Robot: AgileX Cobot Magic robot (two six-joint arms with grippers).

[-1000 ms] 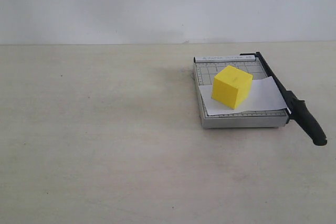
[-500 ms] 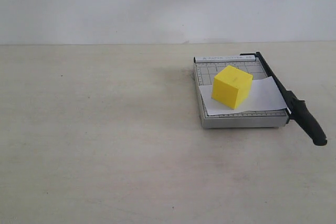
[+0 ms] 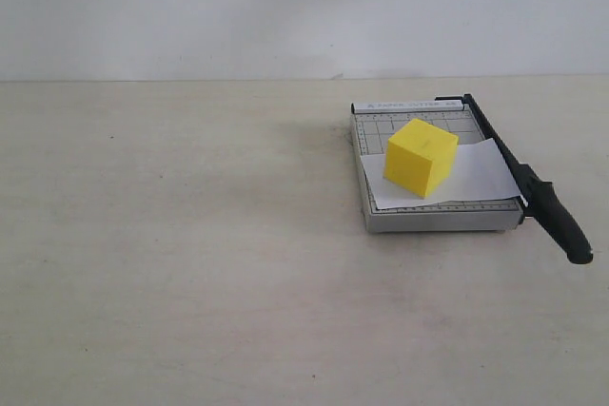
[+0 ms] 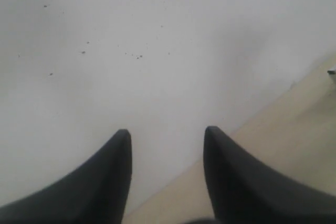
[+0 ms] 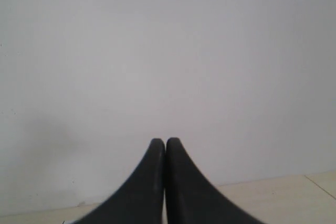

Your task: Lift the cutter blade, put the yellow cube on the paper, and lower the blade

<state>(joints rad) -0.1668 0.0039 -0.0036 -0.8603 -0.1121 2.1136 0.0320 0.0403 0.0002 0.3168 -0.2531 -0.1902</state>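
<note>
Both end effectors are drawn back from the work and out of the exterior view: the left end effector [image 4: 167, 129] has its fingers apart on nothing, and the right end effector [image 5: 165, 141] has its fingers pressed together, also empty, each facing the pale wall. Nothing has shifted over the last second; every item sits exactly where it did, which suggests the task is finished, not paused. On the one surface [image 3: 190, 235] stands one grey cutter board [image 3: 428, 219]. One sheet of paper [image 3: 481, 173] lies across it. One cutter blade [image 3: 533, 187] runs along the board's right edge, handle end jutting toward the camera; it appears fully lowered, though this angle does not quite settle that. One yellow cube [image 3: 421, 157] rests on the paper, corner forward, well apart from both end effectors.
</note>
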